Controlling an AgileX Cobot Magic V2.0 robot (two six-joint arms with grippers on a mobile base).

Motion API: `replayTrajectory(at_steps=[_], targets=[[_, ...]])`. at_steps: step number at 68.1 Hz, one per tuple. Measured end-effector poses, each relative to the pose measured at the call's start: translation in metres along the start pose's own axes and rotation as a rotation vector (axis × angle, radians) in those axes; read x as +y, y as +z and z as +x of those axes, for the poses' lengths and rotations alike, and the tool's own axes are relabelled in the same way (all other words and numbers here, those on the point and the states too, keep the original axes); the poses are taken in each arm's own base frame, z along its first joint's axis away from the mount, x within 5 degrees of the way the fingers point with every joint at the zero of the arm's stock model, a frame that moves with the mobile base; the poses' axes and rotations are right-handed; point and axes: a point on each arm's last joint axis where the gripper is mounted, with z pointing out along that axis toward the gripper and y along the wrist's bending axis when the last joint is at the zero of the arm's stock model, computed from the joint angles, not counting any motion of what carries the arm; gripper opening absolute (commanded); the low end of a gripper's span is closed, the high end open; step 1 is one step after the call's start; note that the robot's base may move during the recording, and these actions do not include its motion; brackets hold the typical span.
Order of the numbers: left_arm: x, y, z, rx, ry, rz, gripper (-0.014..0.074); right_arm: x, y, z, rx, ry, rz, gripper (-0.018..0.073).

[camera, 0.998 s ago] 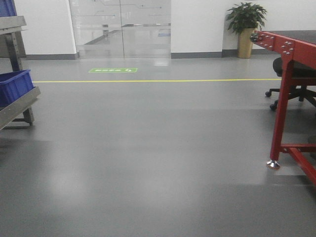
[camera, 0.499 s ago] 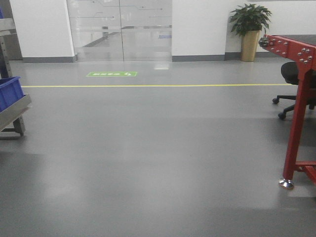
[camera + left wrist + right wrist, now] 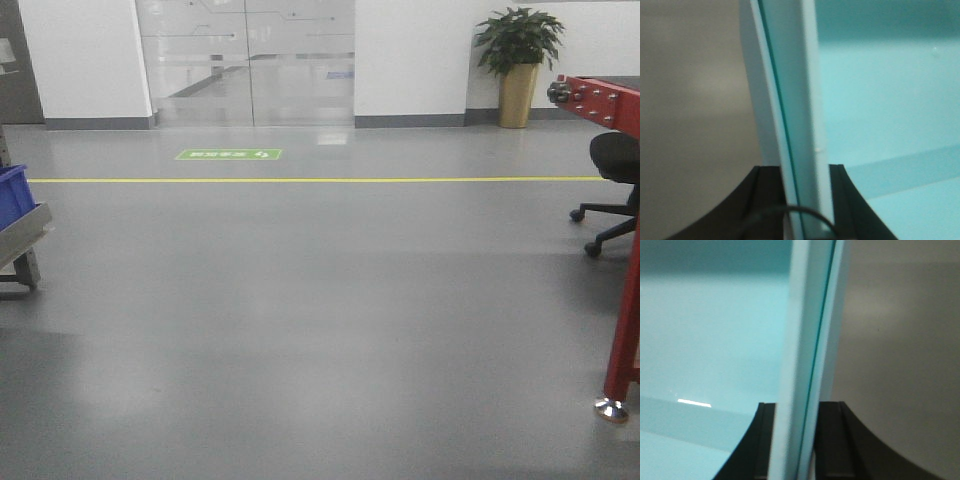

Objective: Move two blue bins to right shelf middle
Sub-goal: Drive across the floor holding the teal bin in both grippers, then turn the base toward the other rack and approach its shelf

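left tool [image 3: 802,172] clamped on pale blue bins [image 3: 880,100] rim | right tool [image 3: 799,407] likewise gripping their rim | grey floor [image 3: 690,100] beneath

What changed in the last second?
Base rolled forward: the rack with the dark blue bin slid toward the left edge, red table toward the right, yellow line lower in frame. Room itself unchanged. Left gripper and right gripper grip the pale blue bin.

pale-blue bin [image 3: 880,115]: smooth glossy plastic | floor [image 3: 320,330]: smooth, sheeny | door [image 3: 250,60]: glass
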Motion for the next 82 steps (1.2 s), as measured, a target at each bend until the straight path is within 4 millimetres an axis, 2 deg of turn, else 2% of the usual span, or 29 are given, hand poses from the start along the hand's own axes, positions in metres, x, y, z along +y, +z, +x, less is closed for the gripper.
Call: replayTrajectory(at_steps=[82], targets=[[0.0001,0.0000,-0.0003,-0.004,0.001,-0.001,-0.0111,0.0000,0.0000,0.0000,0.000,0.000,0.000,-0.0155]])
